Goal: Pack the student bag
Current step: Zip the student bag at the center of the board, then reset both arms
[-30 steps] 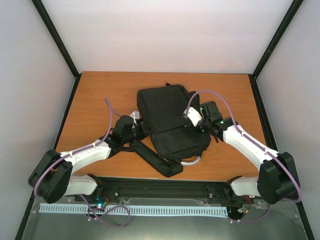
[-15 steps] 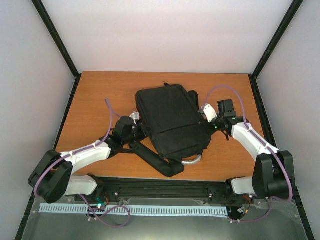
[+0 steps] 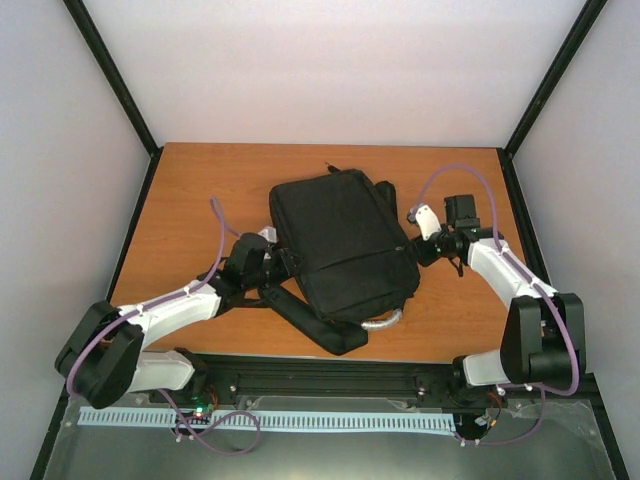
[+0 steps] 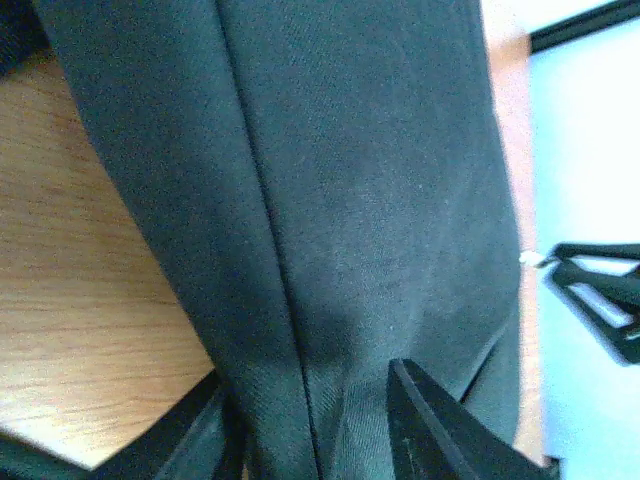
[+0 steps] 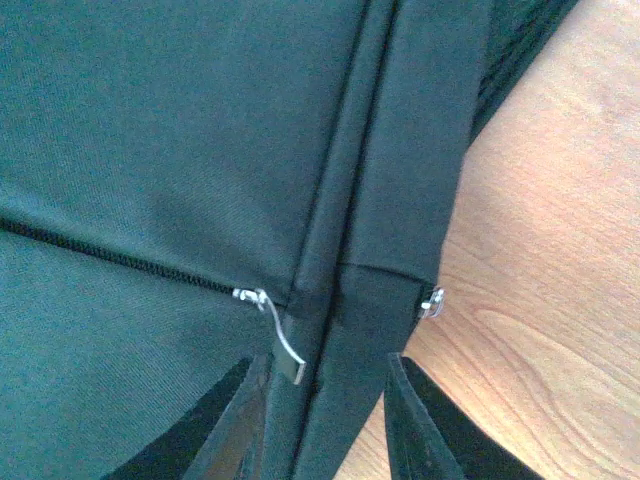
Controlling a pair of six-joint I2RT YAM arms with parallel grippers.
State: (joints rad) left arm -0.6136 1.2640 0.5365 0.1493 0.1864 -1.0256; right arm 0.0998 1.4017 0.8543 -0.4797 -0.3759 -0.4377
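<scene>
- Black fabric bag [image 3: 345, 245] lay at the centre of the wooden table [image 3: 200, 190], with the left gripper [image 3: 283, 258] at its 8 o'clock edge and the right gripper [image 3: 418, 243] at 3 o'clock.
- Both grippers' jaws stood slightly parted, each astride a fold of the bag.
- Pale walls [image 3: 330, 70] enclosed the table.

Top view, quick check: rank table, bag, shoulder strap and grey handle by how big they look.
1. table
2. bag
3. shoulder strap
4. grey handle, only partly showing under the bag, so its full size is unsure
</scene>
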